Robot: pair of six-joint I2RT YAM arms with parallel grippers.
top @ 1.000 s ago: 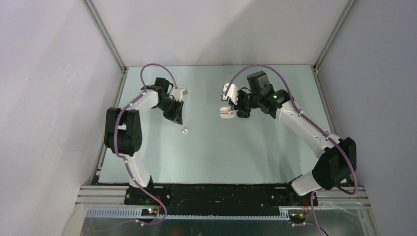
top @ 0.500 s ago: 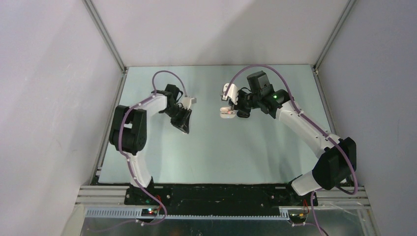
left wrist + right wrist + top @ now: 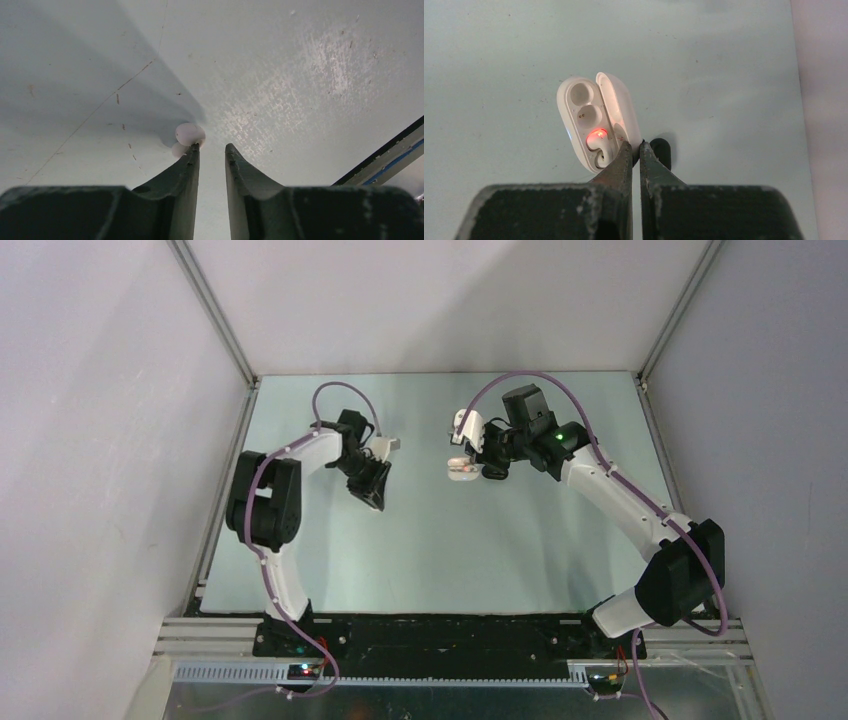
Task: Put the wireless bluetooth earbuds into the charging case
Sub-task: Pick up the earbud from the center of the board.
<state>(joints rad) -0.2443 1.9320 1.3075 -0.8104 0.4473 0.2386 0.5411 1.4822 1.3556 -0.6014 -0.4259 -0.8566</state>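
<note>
Swung inward since a second ago: left gripper [image 3: 211,148], jaws slightly apart, gripping nothing. White earbud [image 3: 190,134] on table [image 3: 310,75], touching left fingertip, outside the gap. Likely light, slick, prone to roll; best pinched across the bulb. Farther right, right gripper [image 3: 634,145] unmoved, clamped on lid edge of open charging case [image 3: 584,120]; upper socket [image 3: 580,93] empty.

The pale table [image 3: 430,550] bears a white earbud [image 3: 190,134]; an open white case [image 3: 586,122] is held above it.
</note>
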